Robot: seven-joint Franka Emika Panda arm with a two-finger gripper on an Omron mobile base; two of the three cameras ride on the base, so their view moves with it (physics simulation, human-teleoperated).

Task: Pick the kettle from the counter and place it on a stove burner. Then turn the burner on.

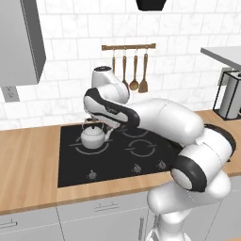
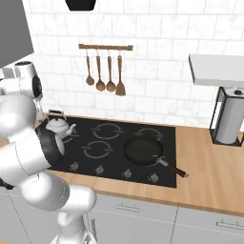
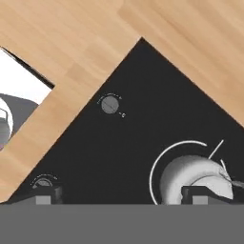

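The silver-grey kettle stands upright on the left front stove burner of the black cooktop, its spout pointing right. From the right base view the kettle sits at the cooktop's left end, partly behind my arm. In the hand view the kettle lies inside the burner's grey ring, just past the right fingertip. My gripper hovers over the kettle and is open, its fingers wide apart with only bare black glass between them. The wooden counter surrounds the cooktop.
A black frying pan occupies the right front burner. Knobs line the cooktop's front edge, two of them in the hand view. Wooden utensils hang on the wall. A paper towel stand is at the right.
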